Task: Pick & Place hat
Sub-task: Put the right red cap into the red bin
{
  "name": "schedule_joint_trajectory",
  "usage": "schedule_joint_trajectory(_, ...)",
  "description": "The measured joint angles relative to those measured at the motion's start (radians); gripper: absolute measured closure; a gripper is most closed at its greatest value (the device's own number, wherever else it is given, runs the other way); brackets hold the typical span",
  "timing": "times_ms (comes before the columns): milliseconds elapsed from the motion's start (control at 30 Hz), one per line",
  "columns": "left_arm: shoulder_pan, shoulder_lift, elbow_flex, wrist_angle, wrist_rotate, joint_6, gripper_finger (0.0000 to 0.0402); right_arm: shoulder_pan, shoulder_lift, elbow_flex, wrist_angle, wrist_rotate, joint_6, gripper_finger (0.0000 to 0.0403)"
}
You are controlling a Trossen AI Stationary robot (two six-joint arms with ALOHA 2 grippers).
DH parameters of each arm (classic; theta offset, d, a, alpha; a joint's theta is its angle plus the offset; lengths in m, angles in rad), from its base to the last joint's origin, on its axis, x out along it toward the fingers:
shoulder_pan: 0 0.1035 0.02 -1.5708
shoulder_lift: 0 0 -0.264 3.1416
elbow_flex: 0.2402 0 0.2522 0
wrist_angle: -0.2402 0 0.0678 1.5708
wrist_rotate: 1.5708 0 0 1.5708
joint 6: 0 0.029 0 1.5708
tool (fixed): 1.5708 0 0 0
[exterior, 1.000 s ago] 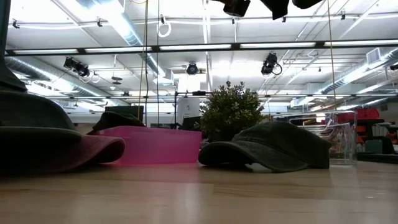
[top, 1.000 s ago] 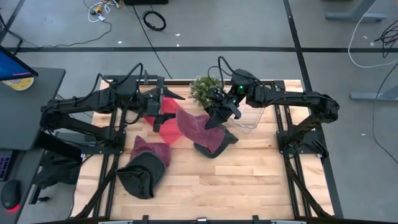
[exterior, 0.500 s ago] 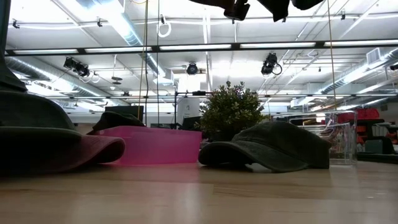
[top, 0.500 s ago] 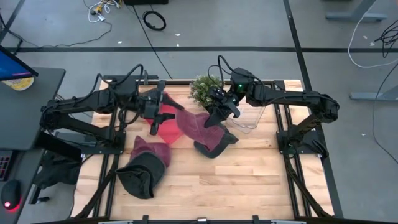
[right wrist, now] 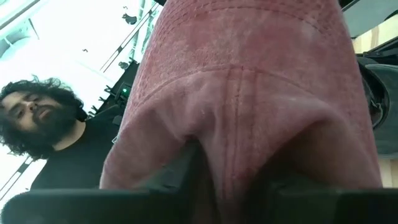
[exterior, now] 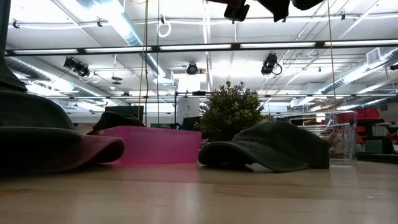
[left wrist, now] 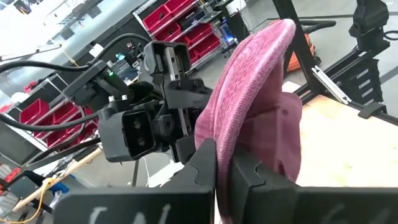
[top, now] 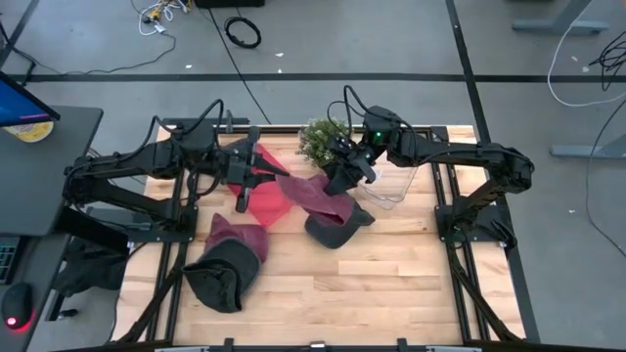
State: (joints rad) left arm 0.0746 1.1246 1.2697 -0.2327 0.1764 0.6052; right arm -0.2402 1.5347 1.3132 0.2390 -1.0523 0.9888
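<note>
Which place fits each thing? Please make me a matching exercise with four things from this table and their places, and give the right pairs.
Things:
1. maroon hat
2. pink bin
3. plant
4. dark hat

Places:
A. near the front edge, on the left arm's side
B. at the back edge of the table
C. held up between the left claw and the right claw
D. on the table, partly under the held hat

Pairs: 1-C, 2-D, 3-B, 4-A

The maroon hat (right wrist: 249, 81) is matt, napped cloth with stitched seams; the table (top: 391, 284) is smooth pale wood.
</note>
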Motion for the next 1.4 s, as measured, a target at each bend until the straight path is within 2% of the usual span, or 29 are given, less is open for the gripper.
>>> schedule_joint_trajectory(233,-0.007,-0.002,0.0,-0.01,-0.005,-0.018,0.039,-0.072,-0.007,0.0,0.003,-0.049,0.044,0.0166)
schedule_joint_trajectory(433,-0.026,-0.002,0.0,-0.056,-0.028,-0.024,0.039,-0.141,-0.016,0.0,0.001,-0.095,0.05,0.0115)
schedule_joint_trajectory(600,-0.041,-0.032,0.0,-0.105,-0.127,-0.118,0.039,-0.201,-0.029,0.0,-0.027,-0.109,0.046,0.0113)
schedule_joint_trajectory(1033,-0.032,-0.199,0.001,-0.328,-0.485,-0.673,0.039,-0.239,-0.067,0.0,-0.047,-0.081,0.005,0.0124)
schedule_joint_trajectory(1200,0.001,-0.258,0.001,-0.365,-0.482,-0.91,0.039,-0.239,-0.078,0.0,-0.061,-0.05,-0.035,0.0124)
schedule_joint_trajectory(1400,0.036,-0.309,0.001,-0.354,-0.36,-1.104,0.0388,-0.236,-0.079,0.0,-0.07,-0.037,-0.07,0.0124)
